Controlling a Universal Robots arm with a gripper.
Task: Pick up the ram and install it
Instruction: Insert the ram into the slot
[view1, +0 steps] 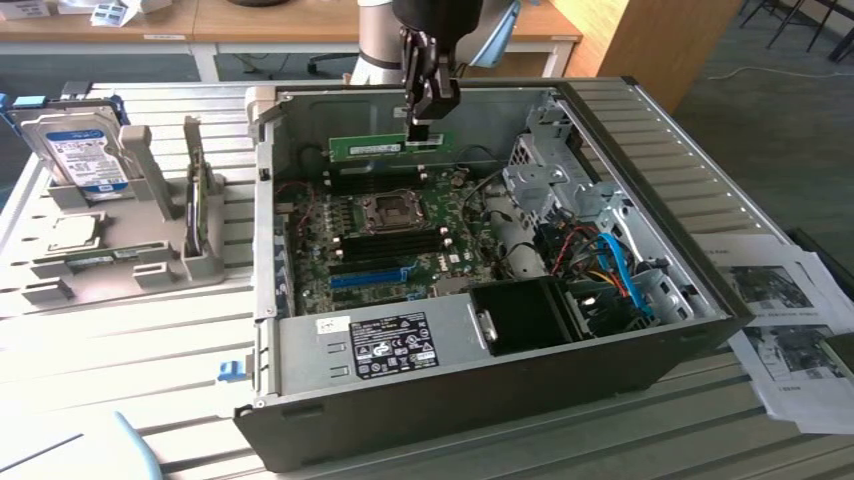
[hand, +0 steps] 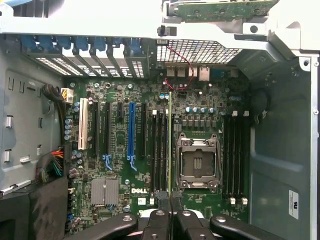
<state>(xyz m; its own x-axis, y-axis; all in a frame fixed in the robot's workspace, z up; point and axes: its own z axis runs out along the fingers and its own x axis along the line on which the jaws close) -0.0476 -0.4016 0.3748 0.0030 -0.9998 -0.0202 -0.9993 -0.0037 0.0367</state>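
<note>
Here, the hand (view1: 424, 128) is clamped on the ram (view1: 374, 147), gripping it near the end toward the exterior view's right, so the stick hangs level above the motherboard (view1: 387, 255) inside the open computer case (view1: 467, 370). In the wrist view the ram appears edge-on, lined up over the black memory slots (hand: 159, 150) beside the CPU socket (hand: 197, 162). It is probably light, stiff and thin, yet fragile: best pinched near its upper edge, clear of the contacts.
</note>
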